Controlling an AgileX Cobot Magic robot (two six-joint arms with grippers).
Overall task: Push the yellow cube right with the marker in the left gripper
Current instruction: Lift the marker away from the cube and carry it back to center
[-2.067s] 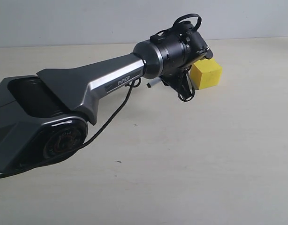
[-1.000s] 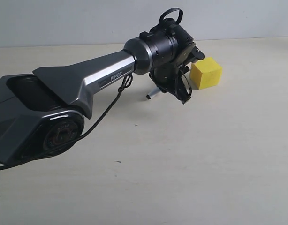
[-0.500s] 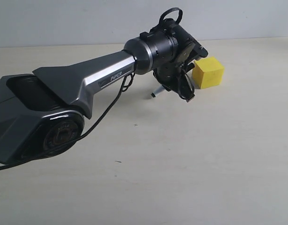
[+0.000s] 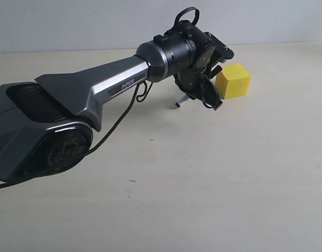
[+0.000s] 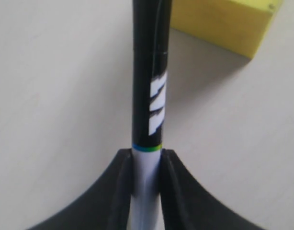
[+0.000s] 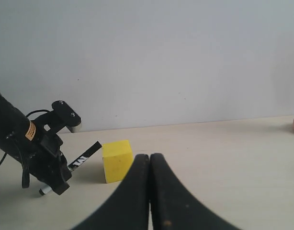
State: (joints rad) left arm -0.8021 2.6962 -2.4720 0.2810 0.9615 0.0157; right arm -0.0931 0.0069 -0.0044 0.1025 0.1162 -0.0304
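Marker (image 5: 148, 96) clamped in my left gripper (image 5: 147, 160), jaws narrow on the white barrel, black cap end running forward alongside the yellow cube (image 5: 223, 21). Cube sits on the table (image 4: 229, 168) just right of the cap, contact unclear, so the push should go sideways, across the marker's long axis. My right gripper (image 6: 149, 163) is pinched closed, empty, well apart; left is nearer.

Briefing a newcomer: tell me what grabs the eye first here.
The big grey-and-black arm stretches across the exterior view from the left. The left gripper at its end clamps a marker aimed at the yellow cube, the one bright spot on the pale table.
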